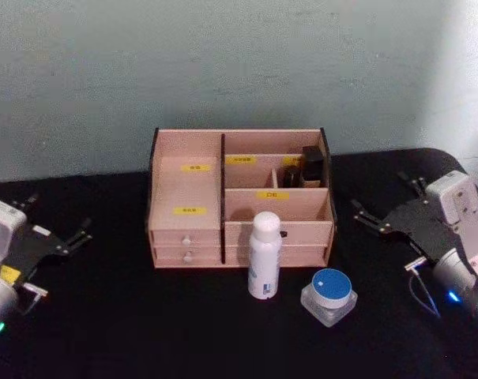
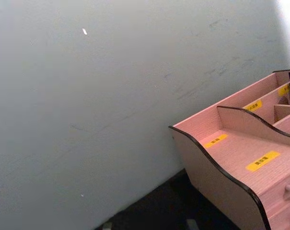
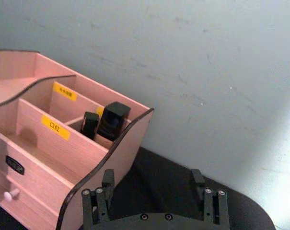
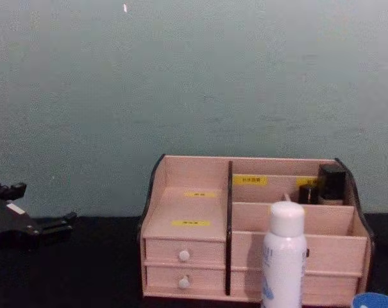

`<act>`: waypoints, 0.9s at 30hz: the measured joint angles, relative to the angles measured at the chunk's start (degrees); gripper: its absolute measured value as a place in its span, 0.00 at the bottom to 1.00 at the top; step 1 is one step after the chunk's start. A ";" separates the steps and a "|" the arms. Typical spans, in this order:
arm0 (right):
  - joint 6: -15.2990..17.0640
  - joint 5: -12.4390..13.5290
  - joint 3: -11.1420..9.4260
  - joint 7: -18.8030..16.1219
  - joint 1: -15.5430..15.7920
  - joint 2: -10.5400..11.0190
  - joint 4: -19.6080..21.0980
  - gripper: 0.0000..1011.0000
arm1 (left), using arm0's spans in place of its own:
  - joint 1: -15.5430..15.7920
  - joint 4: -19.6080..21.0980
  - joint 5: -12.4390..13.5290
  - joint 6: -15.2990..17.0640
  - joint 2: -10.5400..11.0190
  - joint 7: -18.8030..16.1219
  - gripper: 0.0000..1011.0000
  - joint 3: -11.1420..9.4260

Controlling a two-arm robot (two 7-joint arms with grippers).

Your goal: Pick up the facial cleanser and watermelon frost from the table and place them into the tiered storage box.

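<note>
The facial cleanser (image 1: pixel 263 254), a tall white bottle with blue print, stands upright on the black table just in front of the pink tiered storage box (image 1: pixel 183 189). In the chest view the facial cleanser (image 4: pixel 283 256) hides part of the storage box (image 4: pixel 187 173). To its right sits the watermelon frost (image 1: pixel 329 294), a squat clear jar with a blue lid; its blue lid (image 4: pixel 376 300) peeks in at the chest view's lower corner. My left gripper (image 1: pixel 57 215) rests open at the table's left edge. My right gripper (image 1: pixel 387 201) is open to the right of the box, holding nothing. Its fingers (image 3: pixel 197 179) are spread wide.
Small black bottles (image 1: pixel 306 167) stand in the box's rear right compartment; the other compartments look empty. A grey wall runs close behind the box (image 2: pixel 216 172). Bare black table lies between each gripper and the box, and in front of the two items.
</note>
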State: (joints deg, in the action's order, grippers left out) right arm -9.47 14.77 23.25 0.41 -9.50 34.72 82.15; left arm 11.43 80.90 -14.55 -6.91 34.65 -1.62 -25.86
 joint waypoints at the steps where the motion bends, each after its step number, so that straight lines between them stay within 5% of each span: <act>1: -0.48 0.41 -0.56 -0.57 0.57 0.31 0.64 0.99 | 0.00 0.00 0.00 0.00 0.00 0.00 0.99 0.00; 14: -5.42 6.50 -4.72 -10.19 7.63 5.49 9.16 0.99 | 0.00 0.00 0.00 0.00 0.00 0.00 0.99 0.00; 27: -5.11 10.10 -2.62 -20.81 8.57 5.30 11.21 0.99 | 0.00 0.00 0.00 0.00 0.00 0.00 0.99 0.00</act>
State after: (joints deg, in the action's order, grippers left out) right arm -14.57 24.87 20.64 -20.39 -0.92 40.03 93.35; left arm 11.43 80.90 -14.55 -6.91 34.65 -1.62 -25.86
